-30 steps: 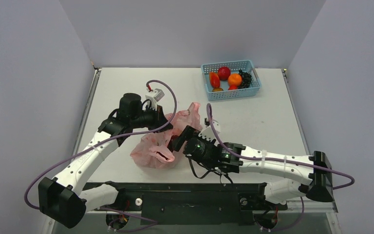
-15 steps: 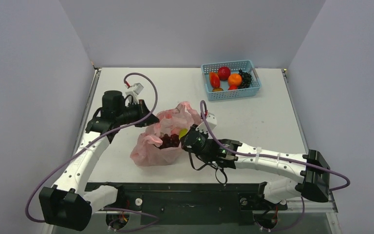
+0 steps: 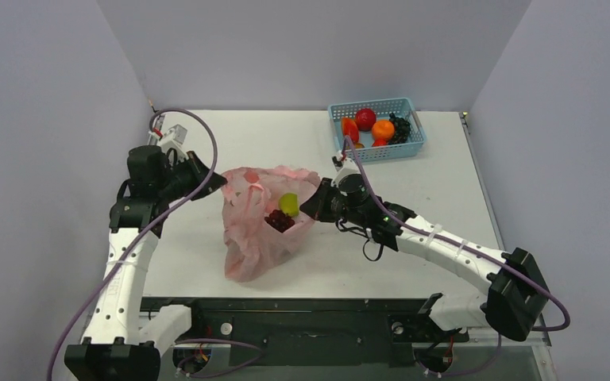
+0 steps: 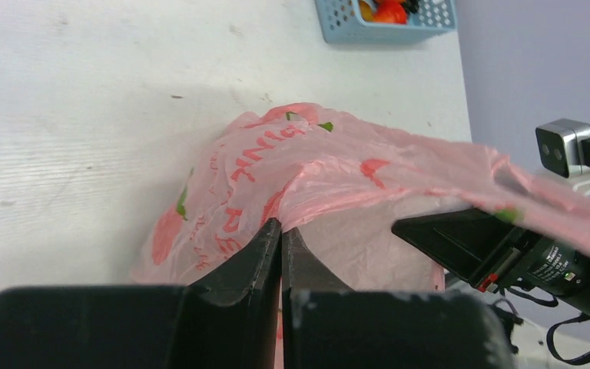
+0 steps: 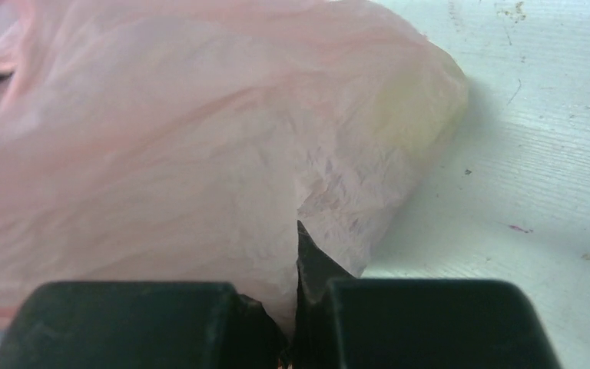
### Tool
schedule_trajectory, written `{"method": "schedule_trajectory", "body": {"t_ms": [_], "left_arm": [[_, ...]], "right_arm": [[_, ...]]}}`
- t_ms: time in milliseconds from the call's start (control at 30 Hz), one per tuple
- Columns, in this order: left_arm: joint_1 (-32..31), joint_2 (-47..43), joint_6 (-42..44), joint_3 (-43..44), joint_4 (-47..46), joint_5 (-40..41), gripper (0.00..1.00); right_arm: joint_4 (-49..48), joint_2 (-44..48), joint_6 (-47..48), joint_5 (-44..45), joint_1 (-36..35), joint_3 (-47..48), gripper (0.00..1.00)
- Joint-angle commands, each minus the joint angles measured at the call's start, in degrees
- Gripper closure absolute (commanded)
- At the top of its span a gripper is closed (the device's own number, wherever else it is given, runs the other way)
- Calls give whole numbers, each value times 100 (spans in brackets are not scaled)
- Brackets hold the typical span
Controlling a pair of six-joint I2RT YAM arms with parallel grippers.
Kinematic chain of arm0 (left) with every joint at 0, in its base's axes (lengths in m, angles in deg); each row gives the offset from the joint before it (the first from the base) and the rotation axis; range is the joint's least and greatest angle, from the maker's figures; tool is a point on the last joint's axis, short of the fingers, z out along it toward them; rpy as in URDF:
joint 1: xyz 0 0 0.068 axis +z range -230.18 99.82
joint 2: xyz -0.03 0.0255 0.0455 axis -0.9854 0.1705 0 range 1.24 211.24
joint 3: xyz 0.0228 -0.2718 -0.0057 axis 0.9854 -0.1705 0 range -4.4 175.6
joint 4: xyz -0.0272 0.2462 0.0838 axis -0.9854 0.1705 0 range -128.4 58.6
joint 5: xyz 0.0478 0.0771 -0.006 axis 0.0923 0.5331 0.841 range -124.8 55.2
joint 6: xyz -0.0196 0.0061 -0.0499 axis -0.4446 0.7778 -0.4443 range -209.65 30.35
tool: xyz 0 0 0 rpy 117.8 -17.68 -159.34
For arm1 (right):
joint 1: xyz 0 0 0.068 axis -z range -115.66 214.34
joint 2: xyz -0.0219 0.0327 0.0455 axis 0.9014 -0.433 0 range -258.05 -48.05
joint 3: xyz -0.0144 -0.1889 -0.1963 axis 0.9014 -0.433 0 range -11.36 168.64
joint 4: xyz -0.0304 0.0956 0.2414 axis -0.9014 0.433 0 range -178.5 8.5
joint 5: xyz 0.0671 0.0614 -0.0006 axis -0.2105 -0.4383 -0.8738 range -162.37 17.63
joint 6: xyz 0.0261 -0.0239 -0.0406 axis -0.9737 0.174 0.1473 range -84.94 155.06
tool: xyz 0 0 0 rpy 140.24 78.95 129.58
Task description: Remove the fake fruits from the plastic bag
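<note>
The pink plastic bag (image 3: pixel 258 230) is stretched open between my two grippers over the table's middle. My left gripper (image 3: pixel 221 183) is shut on the bag's left rim (image 4: pixel 307 184). On the opposite side, my right gripper (image 3: pixel 308 208) is shut on the right rim, whose film (image 5: pixel 200 154) covers one finger in the right wrist view. Inside the open mouth lie a yellow-green pear-shaped fruit (image 3: pixel 288 204) and a dark red grape bunch (image 3: pixel 278 220). Any other fruit inside is hidden by the film.
A light blue mesh basket (image 3: pixel 415 148) stands at the back right, holding red, orange and dark fruits; its corner (image 4: pixel 338 31) shows in the left wrist view. Purple cables loop from both arms. The right arm's camera (image 4: pixel 565 146) shows beyond the bag.
The left gripper has drawn the bag's rim back and left; the right gripper moved back and closed on the other rim. The bag's mouth has spread open, baring the fruits.
</note>
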Motion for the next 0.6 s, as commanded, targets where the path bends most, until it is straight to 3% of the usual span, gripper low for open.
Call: {"method": "schedule_trajectory", "body": {"t_ms": [0,567], "left_arm": [[513,-286,92,380,393,726,100],[2349,-188,852,462,829,80,100]], "right_arm": [[-754,-16,501,-1277,515,-290,100],[-1821,-381,589,-2660,2377,-1792,100]]}}
